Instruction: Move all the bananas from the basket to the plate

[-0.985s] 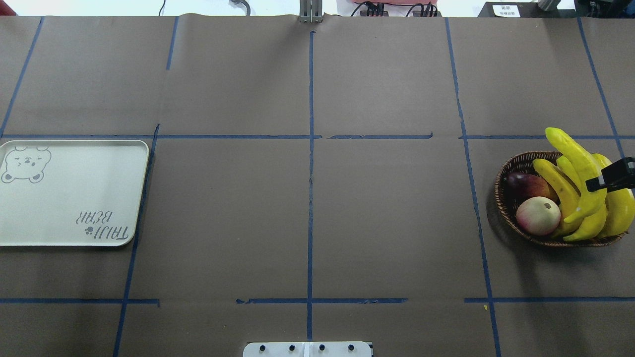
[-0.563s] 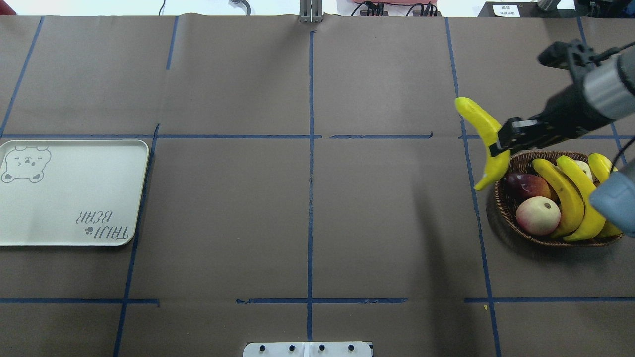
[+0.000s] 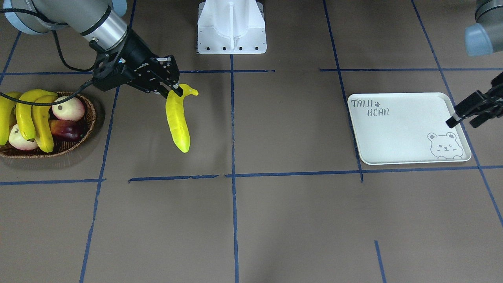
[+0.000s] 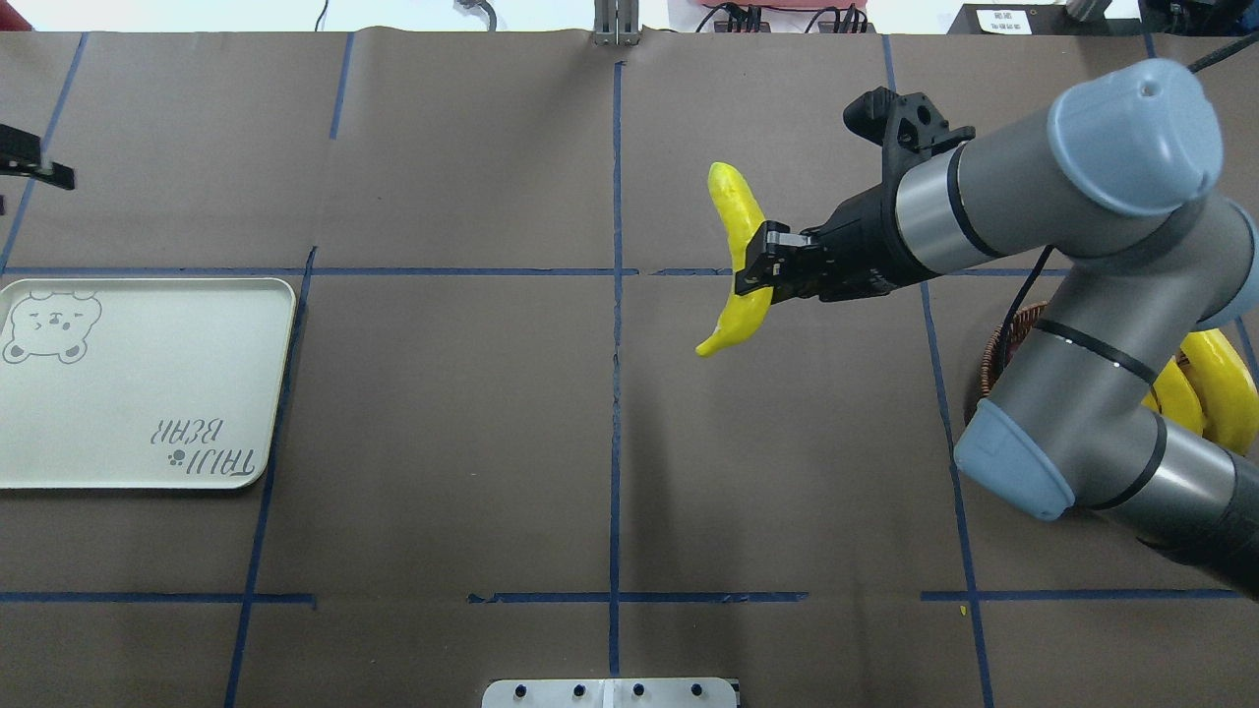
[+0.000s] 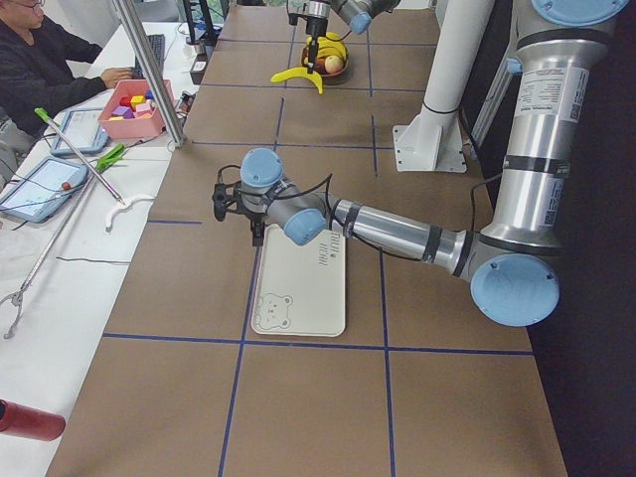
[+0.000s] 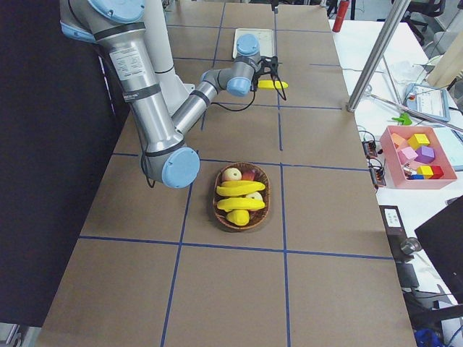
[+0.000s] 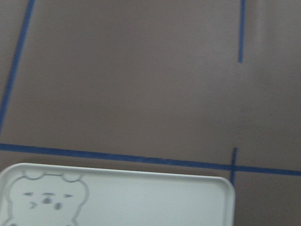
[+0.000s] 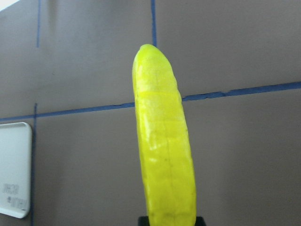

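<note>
Banana (image 4: pixel 733 211) hung clenched in right end effector (image 4: pixel 749 272), well short of plate (image 4: pixel 148 393); left end effector (image 3: pixel 461 122) hovered parted, empty, at plate's edge, likely awaiting handover.

The right arm (image 4: pixel 1033 167) stretches forward from a bent elbow, its right gripper (image 4: pixel 755 271) clamped sideways on a banana (image 4: pixel 736 211) held above the table, while the left arm (image 5: pixel 388 227) extends high, left gripper (image 3: pixel 460 123) fingers parted.

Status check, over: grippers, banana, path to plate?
Right gripper shut on one banana, airborne mid-table. Left gripper open, hovering near plate. Plate bare; three bananas in basket.
</note>
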{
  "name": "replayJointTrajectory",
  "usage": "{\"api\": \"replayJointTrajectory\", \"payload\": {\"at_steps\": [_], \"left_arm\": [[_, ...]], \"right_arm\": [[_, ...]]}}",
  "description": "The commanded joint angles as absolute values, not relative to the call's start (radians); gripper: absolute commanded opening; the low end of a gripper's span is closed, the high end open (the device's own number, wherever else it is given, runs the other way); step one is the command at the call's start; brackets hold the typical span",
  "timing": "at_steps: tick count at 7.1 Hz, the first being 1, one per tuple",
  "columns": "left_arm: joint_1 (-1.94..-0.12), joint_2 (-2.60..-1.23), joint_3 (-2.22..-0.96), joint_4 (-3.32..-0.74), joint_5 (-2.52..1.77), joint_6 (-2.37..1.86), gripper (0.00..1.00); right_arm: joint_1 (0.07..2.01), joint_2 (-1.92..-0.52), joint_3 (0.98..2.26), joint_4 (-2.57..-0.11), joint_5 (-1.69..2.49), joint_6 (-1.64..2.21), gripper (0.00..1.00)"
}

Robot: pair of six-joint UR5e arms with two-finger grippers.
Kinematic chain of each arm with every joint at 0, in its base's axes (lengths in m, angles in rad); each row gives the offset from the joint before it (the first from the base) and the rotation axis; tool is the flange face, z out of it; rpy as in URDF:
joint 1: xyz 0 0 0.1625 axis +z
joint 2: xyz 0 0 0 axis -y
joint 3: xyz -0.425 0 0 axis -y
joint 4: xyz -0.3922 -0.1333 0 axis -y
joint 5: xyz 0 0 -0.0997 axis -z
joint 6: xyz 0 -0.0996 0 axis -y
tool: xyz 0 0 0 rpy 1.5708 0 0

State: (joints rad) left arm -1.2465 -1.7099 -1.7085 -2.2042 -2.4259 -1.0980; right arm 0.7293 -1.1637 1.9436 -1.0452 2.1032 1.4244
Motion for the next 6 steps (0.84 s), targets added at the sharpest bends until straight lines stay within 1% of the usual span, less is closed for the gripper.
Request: {"api": "replayJointTrajectory", "payload": {"at_steps": [1, 2, 3, 5, 6], "left_arm": [[-1.064, -1.930, -1.707, -2.432, -2.422, -1.742, 1.00], [-0.990, -2.032, -1.707, -2.433, -2.367, -1.882, 1.00], [-0.898, -2.096, -1.709, -2.427, -2.262, -1.981, 1.00], [-0.755, -2.167, -1.689, -2.418, -2.055, -1.991, 1.00], [-0.708, -2.171, -1.686, -2.418, -2.008, -1.987, 1.00]], "right_arm": [[0.666, -1.158, 1.931, -0.882, 2.045, 1.557, 0.01], [0.637, -1.144, 1.933, -0.881, 2.031, 1.555, 0.01], [0.585, -1.122, 1.933, -0.882, 1.964, 1.551, 0.02], [0.461, -1.092, 1.928, -0.891, 1.806, 1.536, 0.02], [0.447, -1.086, 1.927, -0.896, 1.792, 1.501, 0.03]]}}
